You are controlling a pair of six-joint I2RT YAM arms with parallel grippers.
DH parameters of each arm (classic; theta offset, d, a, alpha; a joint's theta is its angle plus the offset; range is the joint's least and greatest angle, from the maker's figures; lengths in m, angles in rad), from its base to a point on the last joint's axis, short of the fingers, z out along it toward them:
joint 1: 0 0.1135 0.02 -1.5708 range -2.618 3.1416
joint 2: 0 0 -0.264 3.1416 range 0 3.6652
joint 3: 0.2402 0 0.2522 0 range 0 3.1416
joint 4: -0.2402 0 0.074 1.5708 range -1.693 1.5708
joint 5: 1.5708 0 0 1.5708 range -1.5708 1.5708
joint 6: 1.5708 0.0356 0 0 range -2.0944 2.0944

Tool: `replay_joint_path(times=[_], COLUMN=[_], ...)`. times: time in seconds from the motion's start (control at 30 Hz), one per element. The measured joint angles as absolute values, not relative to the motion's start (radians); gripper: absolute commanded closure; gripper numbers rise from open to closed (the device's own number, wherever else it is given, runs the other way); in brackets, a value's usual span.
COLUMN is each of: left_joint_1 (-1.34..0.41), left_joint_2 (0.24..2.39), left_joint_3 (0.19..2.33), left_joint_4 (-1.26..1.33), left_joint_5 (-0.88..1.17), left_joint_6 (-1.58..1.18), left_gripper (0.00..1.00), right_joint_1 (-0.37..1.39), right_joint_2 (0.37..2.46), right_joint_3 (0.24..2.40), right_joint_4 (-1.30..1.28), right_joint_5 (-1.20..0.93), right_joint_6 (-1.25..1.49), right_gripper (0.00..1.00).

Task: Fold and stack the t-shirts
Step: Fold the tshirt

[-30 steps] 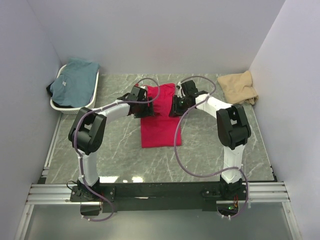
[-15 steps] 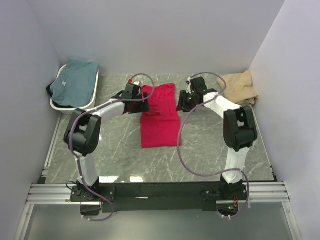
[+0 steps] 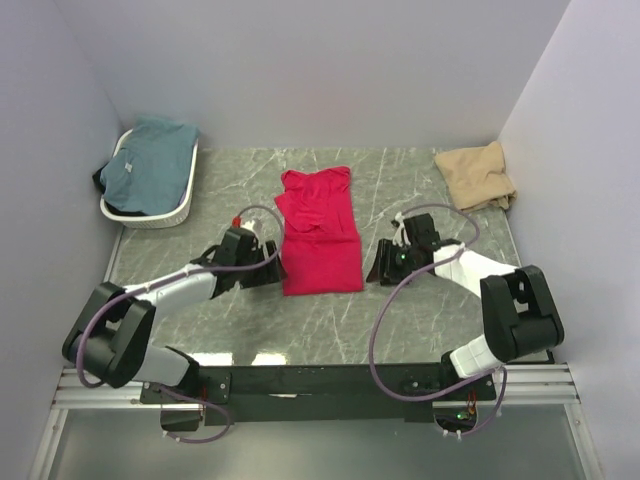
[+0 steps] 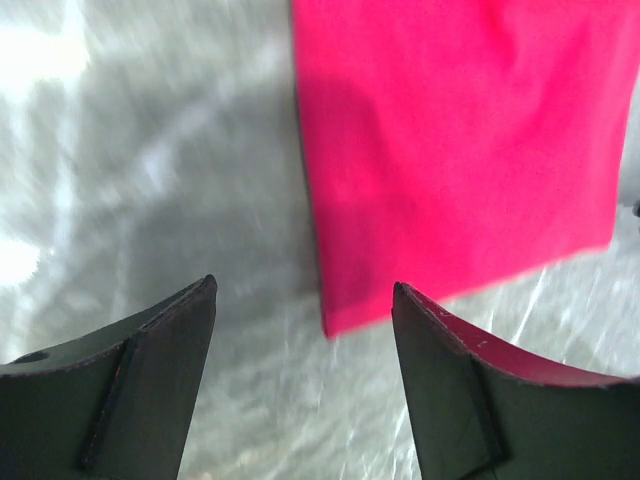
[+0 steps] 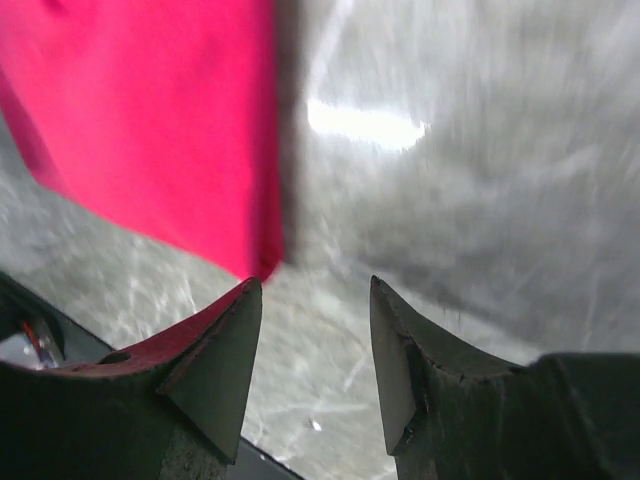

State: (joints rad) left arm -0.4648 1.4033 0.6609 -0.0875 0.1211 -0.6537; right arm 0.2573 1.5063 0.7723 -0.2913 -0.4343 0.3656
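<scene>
A crimson red t-shirt point(image 3: 320, 235) lies folded lengthwise on the grey marble table, its far end crumpled. My left gripper point(image 3: 272, 268) sits low by the shirt's near left corner, jaws open and empty; the left wrist view shows that red corner point(image 4: 450, 150) just ahead of the fingers. My right gripper point(image 3: 378, 266) is low beside the near right corner, open and empty, with the red edge point(image 5: 150, 130) at the left of its view. A tan t-shirt point(image 3: 478, 176) lies folded at the far right. The teal t-shirt point(image 3: 150, 160) rests in the basket.
A white oval basket point(image 3: 172, 212) stands at the far left against the wall. Walls close in the table on three sides. A black rail point(image 3: 320, 380) runs along the near edge by the arm bases.
Both arms have drawn back from the shirt's far part toward its near corners, staying low. Both grippers have opened wider. The shirt's far end now lies uncovered.
</scene>
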Motion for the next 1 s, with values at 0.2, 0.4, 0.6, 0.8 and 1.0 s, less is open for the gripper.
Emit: replay_joint_path(times=[0.2, 0.4, 0.6, 0.8, 1.0], left_joint_1=[-0.501, -0.506, -0.519, -0.529, -0.544], left_joint_2=[1.315, 1.278, 1.327, 1.403, 1.444], left_joint_3=[0.521, 0.455, 0.432, 0.428, 0.426], left_joint_4=[-0.013, 0.077, 0.205, 0.341, 0.412], left_joint_5=[0.154, 0.173, 0.205, 0.240, 0.258], left_joint_6=[-0.702, -0.743, -0.783, -0.818, -0.834], left_gripper=[0.24, 0.25, 0.26, 0.28, 0.29], right_joint_1=[0.257, 0.257, 0.257, 0.257, 0.260], right_joint_2=[1.448, 1.441, 1.482, 1.527, 1.562], right_joint_3=[0.646, 0.607, 0.607, 0.616, 0.623], right_joint_4=[-0.226, -0.142, -0.088, -0.036, -0.001], right_joint_5=[-0.480, -0.522, -0.547, -0.592, -0.623], right_joint_6=[0.407, 0.438, 0.455, 0.490, 0.514], right_gripper=[0.46, 0.47, 0.47, 0.47, 0.50])
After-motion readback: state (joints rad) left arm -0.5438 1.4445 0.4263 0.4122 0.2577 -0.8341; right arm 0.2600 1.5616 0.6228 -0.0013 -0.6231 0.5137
